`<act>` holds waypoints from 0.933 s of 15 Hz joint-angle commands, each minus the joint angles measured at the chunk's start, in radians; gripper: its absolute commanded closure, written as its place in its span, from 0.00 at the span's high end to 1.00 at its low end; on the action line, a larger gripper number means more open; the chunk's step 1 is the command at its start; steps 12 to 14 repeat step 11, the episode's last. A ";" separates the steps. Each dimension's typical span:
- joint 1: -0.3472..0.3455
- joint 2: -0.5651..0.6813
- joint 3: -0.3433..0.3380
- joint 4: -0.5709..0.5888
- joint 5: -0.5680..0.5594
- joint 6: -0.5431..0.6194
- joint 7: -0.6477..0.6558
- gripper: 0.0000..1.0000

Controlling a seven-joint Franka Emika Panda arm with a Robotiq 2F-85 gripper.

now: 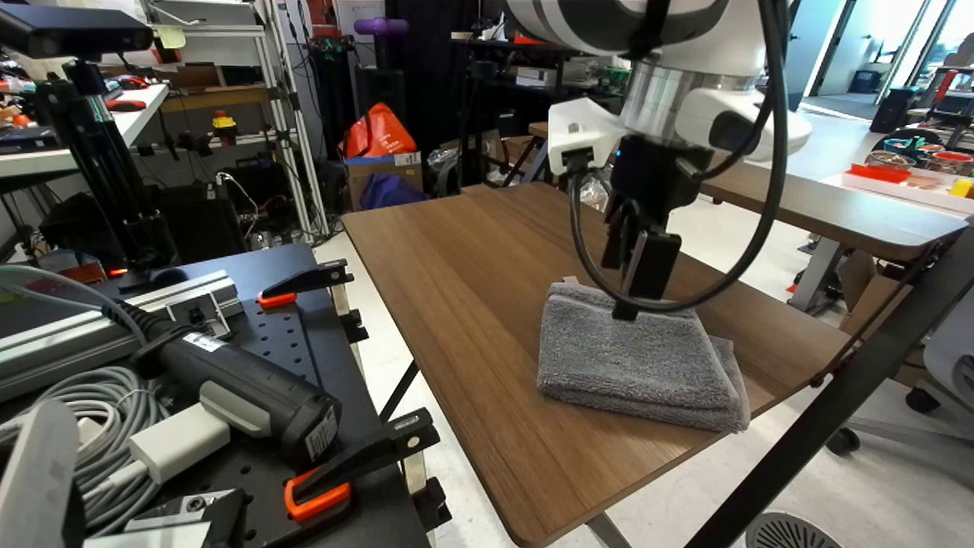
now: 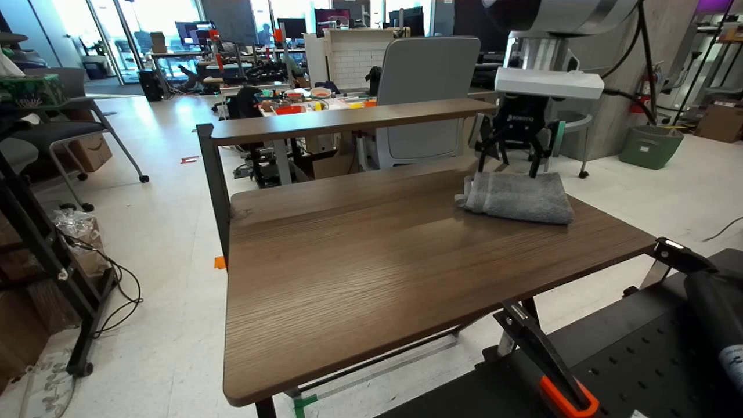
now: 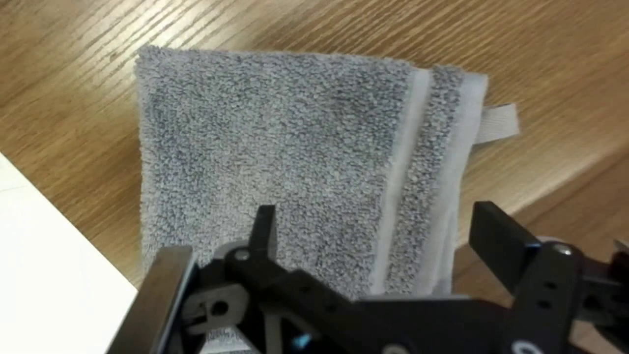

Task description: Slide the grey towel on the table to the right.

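Observation:
The grey towel point(image 1: 631, 361) lies folded on the brown wood-grain table point(image 1: 472, 281). In an exterior view the towel point(image 2: 516, 197) is near the right end of the table point(image 2: 348, 278). In the wrist view the towel point(image 3: 295, 147) shows a pale banded edge and a small tag on its right. My gripper point(image 3: 373, 211) is open, with nothing between its fingers. In the wrist view one finger is over the towel, the other past the banded edge. The fingertips also show in both exterior views point(image 1: 620, 297) point(image 2: 507, 173), close to the towel's top; contact is unclear.
A black bench point(image 1: 319, 350) with orange-tipped clamps point(image 1: 319, 491) stands beside the table, also visible in an exterior view point(image 2: 627, 348). A narrow raised brown shelf point(image 1: 822, 202) is behind. A black cable point(image 1: 730, 281) loops from the arm in front of the towel.

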 commanded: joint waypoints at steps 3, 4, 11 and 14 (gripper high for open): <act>0.021 -0.074 -0.007 -0.035 0.005 -0.053 -0.017 1.00; 0.021 -0.087 -0.007 -0.044 0.005 -0.065 -0.020 1.00; 0.021 -0.094 -0.006 -0.058 0.004 -0.068 -0.026 1.00; 0.021 -0.094 -0.006 -0.058 0.004 -0.068 -0.026 1.00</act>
